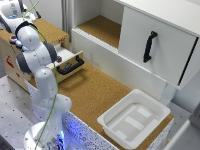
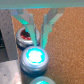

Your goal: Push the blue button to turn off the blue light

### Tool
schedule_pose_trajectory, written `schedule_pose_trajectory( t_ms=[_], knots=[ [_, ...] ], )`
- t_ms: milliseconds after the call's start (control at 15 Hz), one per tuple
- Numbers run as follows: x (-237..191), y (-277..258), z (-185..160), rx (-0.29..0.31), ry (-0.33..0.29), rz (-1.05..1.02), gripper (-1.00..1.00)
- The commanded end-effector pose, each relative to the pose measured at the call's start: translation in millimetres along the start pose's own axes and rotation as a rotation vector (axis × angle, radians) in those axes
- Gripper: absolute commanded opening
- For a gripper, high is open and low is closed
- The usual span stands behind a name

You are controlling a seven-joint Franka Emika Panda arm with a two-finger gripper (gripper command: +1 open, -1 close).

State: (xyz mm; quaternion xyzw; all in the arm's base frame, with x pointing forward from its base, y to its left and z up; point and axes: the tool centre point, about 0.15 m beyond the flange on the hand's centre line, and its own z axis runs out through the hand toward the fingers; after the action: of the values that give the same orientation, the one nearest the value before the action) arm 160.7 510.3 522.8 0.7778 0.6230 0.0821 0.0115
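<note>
In the wrist view the blue button is a round cap glowing bright cyan-blue inside a grey ring. My gripper hangs high above its far rim. The two translucent teal fingers stand apart with only cork surface showing between them, so the gripper is open and holds nothing. A dark red round button appears beside one fingertip. Another lit round cap is cut off at the picture's edge. In the exterior view the arm bends over the wooden box and hides the gripper.
The wooden box at the exterior view's left has a pulled-out drawer with a black handle. A white cabinet with a black door handle stands behind. A white tray sits on the cork tabletop.
</note>
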Motion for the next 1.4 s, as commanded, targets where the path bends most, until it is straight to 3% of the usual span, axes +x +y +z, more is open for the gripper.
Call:
schedule_pose_trajectory(
  t_ms=[0, 400, 1000, 1333],
  knots=[
    [16.5, -13.2, 32.7, 0.031, -0.049, -0.011, -1.0],
    [14.9, -2.6, 54.9, 0.048, -0.064, 0.033, -1.0],
    [3.5, -9.1, 89.9, 0.084, -0.15, 0.067, -1.0],
    [1.3, 13.7, -6.9, 0.024, -0.012, 0.209, -1.0]
  ],
)
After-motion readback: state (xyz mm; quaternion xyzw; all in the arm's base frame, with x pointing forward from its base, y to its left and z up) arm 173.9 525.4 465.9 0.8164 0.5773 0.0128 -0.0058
